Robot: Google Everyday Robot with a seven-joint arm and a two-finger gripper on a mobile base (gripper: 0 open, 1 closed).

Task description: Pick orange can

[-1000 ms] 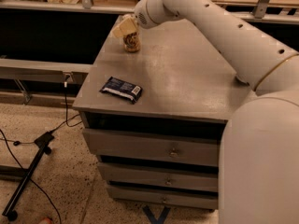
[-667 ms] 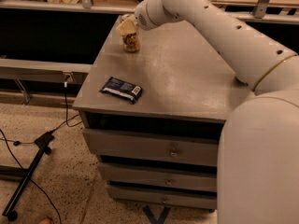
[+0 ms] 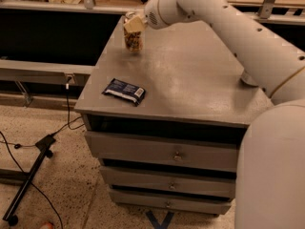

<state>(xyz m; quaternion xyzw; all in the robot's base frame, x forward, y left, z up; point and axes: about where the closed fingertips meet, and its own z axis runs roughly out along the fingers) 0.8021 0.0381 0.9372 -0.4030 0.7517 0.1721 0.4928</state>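
Observation:
The orange can (image 3: 133,41) stands upright near the far left edge of the grey cabinet top (image 3: 190,80). It has an orange-tan patterned body with dark markings. My gripper (image 3: 134,25) reaches in from the right on the white arm (image 3: 224,18) and sits over the can's top. Its cream fingers (image 3: 135,24) are shut on the can's upper part and hide the rim. I cannot tell whether the can's base touches the cabinet top or hangs just above it.
A dark blue snack packet (image 3: 124,91) lies flat near the front left corner of the cabinet top. The cabinet has drawers (image 3: 176,152) below. A black stand and cables (image 3: 33,161) lie on the floor at left. Shelving runs along the back.
My gripper has closed. The gripper stays on the can's top, and the can looks marginally higher than before.

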